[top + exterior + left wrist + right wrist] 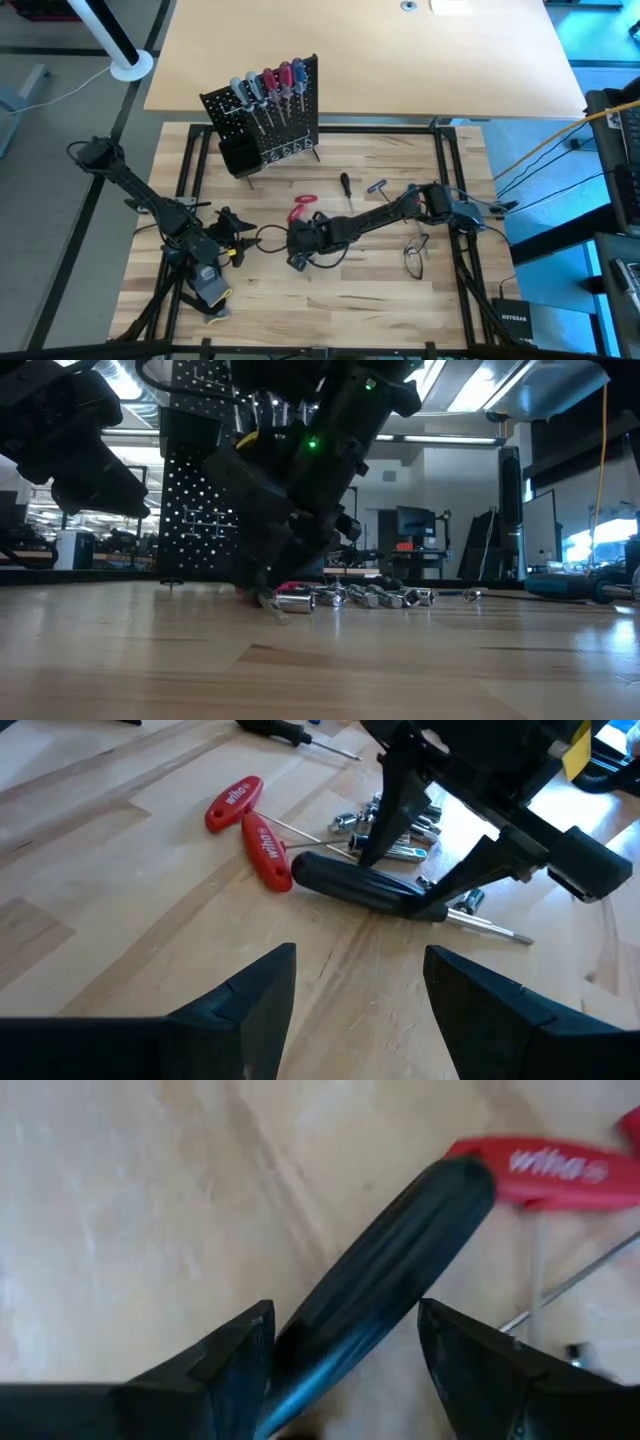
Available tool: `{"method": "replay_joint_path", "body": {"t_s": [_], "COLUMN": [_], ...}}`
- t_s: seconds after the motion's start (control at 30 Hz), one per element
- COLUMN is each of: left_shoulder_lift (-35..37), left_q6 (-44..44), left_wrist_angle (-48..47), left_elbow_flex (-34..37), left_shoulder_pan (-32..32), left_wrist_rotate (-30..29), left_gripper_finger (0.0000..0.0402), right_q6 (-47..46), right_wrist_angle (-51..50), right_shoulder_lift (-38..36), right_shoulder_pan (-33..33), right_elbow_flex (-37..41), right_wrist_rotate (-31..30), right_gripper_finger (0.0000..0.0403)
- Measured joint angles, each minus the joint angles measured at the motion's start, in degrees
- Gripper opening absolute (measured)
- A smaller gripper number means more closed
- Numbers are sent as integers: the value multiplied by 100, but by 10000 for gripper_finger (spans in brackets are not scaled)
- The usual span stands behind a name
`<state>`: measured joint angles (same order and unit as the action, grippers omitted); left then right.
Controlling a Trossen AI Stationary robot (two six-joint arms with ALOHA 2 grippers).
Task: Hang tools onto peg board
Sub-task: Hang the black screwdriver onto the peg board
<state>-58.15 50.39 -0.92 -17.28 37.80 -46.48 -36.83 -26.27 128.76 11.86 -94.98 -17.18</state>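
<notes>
Left tool [226,222] waits low at desk [350,300] left, fingers apart, empty. Right tool [420,885] straddles black-handled driver [360,885] lying flat mid-desk, fingers apart, not yet clamped; best to close squarely mid-handle before lifting. Red T-handles [250,820] and silver bits [400,825] lie just beside it, easy to snag. Peg board [265,110] stands at back with drivers hung.

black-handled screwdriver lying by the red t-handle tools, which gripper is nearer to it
Right. The right gripper is down over the black-handled screwdriver, fingers open on either side of its handle. The left gripper hangs open to one side, looking on.
</notes>
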Motion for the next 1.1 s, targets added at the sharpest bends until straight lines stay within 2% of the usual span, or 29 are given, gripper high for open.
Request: {"method": "replay_joint_path", "body": {"t_s": [0.4, 0.77, 1.1], "left_shoulder_lift": [0, 0, 0], "left_q6": [-20, -7, -22], "left_wrist_angle": [5, 1, 4], "left_elbow_flex": [0, 0, 0], "left_shoulder_pan": [0, 0, 0], "left_wrist_rotate": [0, 0, 0], "left_gripper_finger": [210, 210, 210], "right_q6": [110, 263, 373], "right_wrist_angle": [219, 237, 185], "right_shoulder_lift": [152, 152, 92], "right_shoulder_pan": [0, 0, 7], "right_elbow_flex": [0, 0, -17], "right_wrist_rotate": [-62, -134, -128], "right_gripper_finger": [202, 121, 123]}}
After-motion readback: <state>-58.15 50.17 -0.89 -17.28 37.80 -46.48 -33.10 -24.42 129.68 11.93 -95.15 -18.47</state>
